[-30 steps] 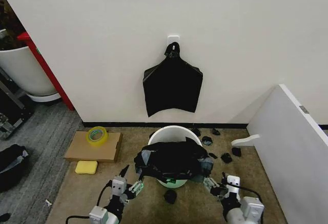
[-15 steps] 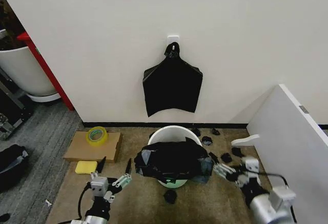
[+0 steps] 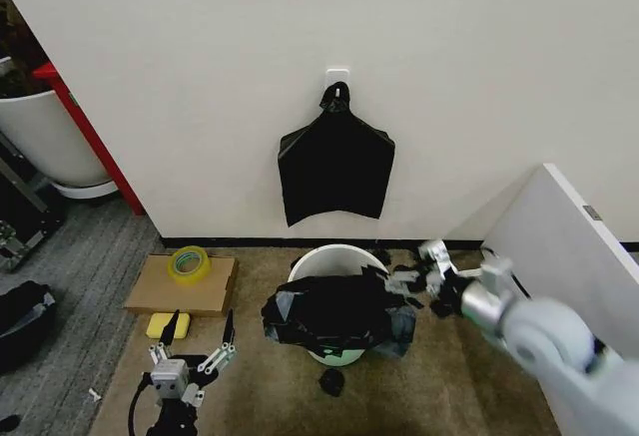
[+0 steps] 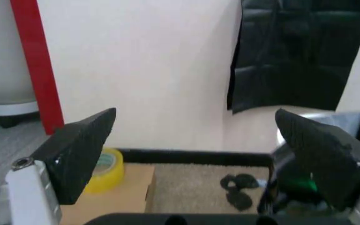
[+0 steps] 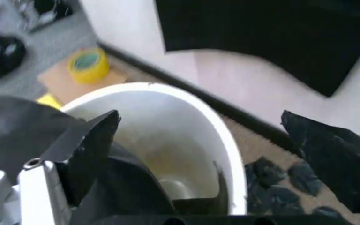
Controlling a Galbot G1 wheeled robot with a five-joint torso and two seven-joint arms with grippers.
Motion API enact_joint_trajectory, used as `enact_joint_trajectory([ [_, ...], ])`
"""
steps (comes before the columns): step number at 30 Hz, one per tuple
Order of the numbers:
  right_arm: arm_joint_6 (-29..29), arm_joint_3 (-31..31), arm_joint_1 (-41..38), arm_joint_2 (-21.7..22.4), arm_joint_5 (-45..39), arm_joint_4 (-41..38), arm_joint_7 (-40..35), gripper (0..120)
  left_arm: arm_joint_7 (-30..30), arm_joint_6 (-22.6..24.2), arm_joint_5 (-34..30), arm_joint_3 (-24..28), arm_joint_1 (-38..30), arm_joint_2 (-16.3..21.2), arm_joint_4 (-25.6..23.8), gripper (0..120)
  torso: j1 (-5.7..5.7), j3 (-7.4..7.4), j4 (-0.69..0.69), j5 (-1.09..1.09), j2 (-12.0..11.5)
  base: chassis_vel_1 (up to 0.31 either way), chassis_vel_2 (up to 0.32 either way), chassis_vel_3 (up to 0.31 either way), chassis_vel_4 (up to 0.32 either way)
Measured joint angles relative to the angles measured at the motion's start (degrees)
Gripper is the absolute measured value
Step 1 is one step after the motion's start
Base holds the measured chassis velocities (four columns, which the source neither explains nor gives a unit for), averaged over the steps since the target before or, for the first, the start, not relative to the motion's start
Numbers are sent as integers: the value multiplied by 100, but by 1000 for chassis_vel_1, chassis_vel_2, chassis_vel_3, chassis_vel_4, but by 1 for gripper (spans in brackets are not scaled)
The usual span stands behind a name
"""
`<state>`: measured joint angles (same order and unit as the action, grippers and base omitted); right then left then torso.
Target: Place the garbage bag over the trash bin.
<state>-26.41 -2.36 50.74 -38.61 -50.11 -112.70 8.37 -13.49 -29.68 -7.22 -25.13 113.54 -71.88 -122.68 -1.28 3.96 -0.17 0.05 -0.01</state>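
The trash bin [image 3: 341,254] stands on the carpet below the wall, its cream-white rim showing at the back. The garbage bag [image 3: 334,318] lies crumpled over the bin's front half and hangs down its front; the back half of the mouth is uncovered. My right gripper [image 3: 409,274] hovers open at the bin's right rim, close to the bag's edge. In the right wrist view the right gripper [image 5: 200,117] has its fingers spread above the bin [image 5: 225,140], with the bag [image 5: 17,126] to one side. My left gripper [image 3: 200,321] is open, raised and well to the left of the bin, holding nothing [image 4: 196,117].
A flat bundle of black bags [image 3: 336,172] hangs on the wall above the bin. A cardboard sheet [image 3: 185,291] with a yellow tape roll [image 3: 188,263] and a yellow sponge [image 3: 168,326] lie to the left. Black scraps [image 3: 440,307] litter the floor. A white panel [image 3: 569,266] closes the right side.
Both grippers have left the bag's front corners. The left one has drawn back and to the left. The right one has swung forward and up to the bin's right rim. The bag stays draped.
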Motion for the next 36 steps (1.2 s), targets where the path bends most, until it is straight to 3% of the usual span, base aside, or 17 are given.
enact_joint_trajectory([
  [3, -224, 1093, -1315, -138, 86, 748, 621, 100, 6, -63, 66, 42, 263, -145, 6, 100, 0, 0, 5, -4, 0, 0, 0, 0, 0],
  [6, -247, 1815, -2091, -361, 400, 1320, 1151, 100, 7, -145, 135, 60, 391, -235, 54, 100, 0, 0, 2, -6, 0, 0, 0, 0, 0],
  [13, -84, 2730, -3164, -961, 1279, 2426, 2119, 100, -7, -277, 307, 62, 614, -316, 49, 100, 0, -1, 3, -5, 0, 0, 0, 0, 0],
  [19, 134, 2999, -3534, -1268, 1900, 3162, 2739, 98, -21, -355, 378, 64, 720, -371, 29, 100, 0, -1, 2, -4, 0, 0, 0, 0, 0],
  [26, 215, 3201, -3721, -1425, 2086, 3601, 2990, 72, -33, -334, 362, 48, 755, -386, -76, 100, 0, -1, 2, -4, 0, 0, 0, 0, 0],
  [36, 242, 3466, -3824, -1378, 2135, 3640, 3033, 35, -90, -279, 308, 102, 856, -379, -210, 100, 0, -1, 3, -4, 0, 0, 0, 0, 0],
])
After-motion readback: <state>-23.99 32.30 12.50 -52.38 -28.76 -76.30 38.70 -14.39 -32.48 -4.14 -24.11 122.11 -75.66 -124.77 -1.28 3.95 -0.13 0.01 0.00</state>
